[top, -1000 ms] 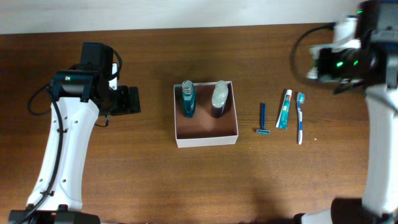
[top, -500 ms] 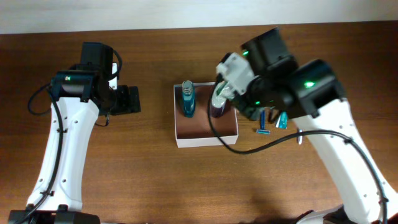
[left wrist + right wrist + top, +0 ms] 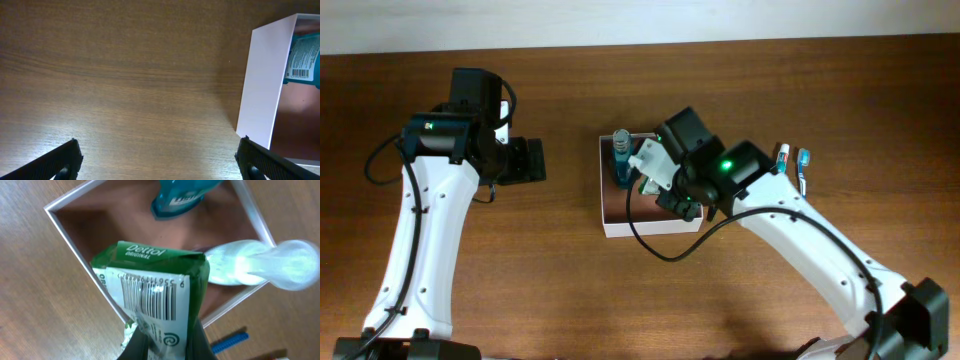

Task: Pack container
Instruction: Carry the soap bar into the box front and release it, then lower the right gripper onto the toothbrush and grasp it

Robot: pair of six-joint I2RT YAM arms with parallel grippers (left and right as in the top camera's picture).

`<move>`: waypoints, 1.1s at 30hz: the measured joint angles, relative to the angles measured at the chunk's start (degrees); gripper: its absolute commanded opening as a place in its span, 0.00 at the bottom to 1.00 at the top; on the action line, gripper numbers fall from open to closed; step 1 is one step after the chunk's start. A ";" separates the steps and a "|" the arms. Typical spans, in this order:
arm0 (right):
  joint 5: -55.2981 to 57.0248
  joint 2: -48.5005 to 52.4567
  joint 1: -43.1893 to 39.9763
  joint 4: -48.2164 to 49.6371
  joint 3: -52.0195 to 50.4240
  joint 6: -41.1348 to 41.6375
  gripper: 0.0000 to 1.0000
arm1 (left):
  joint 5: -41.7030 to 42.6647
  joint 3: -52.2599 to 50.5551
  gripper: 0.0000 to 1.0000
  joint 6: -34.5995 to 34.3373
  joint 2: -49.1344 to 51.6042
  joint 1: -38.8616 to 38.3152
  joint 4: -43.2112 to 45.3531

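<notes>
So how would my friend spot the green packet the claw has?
Find the white-walled container in the middle of the brown table. Over it, the right claw pinches a packet. Unlike the teal bottle and the pale bottle inside, it is green, with a barcode and "Dettol Original" on it.

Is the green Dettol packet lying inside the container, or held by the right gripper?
Held. The right gripper clamps the green Dettol packet by its end, over a wall of the container, in the right wrist view.
</notes>
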 measured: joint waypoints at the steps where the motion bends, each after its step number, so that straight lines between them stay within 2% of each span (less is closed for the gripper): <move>1: 0.00 0.04 0.04 1.18 -1.29 -0.07 0.11 | 0.02 0.00 1.00 0.00 0.00 0.00 -0.04; 6: 0.07 0.17 0.04 4.02 -4.94 -0.42 0.41 | 0.00 -0.02 1.00 0.00 0.00 0.00 -0.02; 7: 0.22 0.15 0.04 4.39 -4.94 -0.57 0.52 | 0.00 -0.02 0.99 -0.02 0.00 0.00 -0.02; 8: 0.24 0.15 0.04 4.52 -4.94 -0.59 0.55 | 0.00 -0.02 1.00 -0.02 0.00 0.00 -0.02; 15: 0.59 0.15 0.04 4.52 -4.94 -0.52 0.54 | 0.00 -0.02 1.00 0.00 0.00 0.00 -0.04; 19: 2.78 -0.76 0.04 4.44 -4.94 2.45 0.56 | 0.00 0.00 0.99 0.00 0.00 0.00 -0.07; 20: 3.76 -1.60 0.04 4.44 -4.94 3.80 0.59 | 0.00 -0.02 1.00 0.00 0.00 0.00 -0.07; 21: 5.07 -2.99 0.04 4.42 -4.94 5.49 0.68 | 0.02 -0.02 1.00 0.00 0.00 0.00 -0.07; 24: 10.56 -10.91 -1.31 4.52 -4.55 14.08 0.84 | 0.00 -0.02 1.00 0.00 0.00 0.00 -0.09; 27: 13.33 -18.82 -7.98 4.70 -3.08 21.84 0.84 | 0.00 -0.02 1.00 0.00 0.00 0.00 -0.11; 28: 14.03 -21.55 -13.49 3.91 -2.27 25.20 0.84 | 0.00 -0.02 1.00 0.00 0.00 0.00 -0.13; 30: 13.25 -22.62 -21.81 1.36 -1.86 28.68 0.86 | 0.00 0.00 1.00 0.00 0.00 0.00 -0.13; 33: 9.84 -18.38 -34.05 -1.60 -1.90 31.58 0.84 | 0.00 0.00 1.00 0.00 0.00 0.00 -0.22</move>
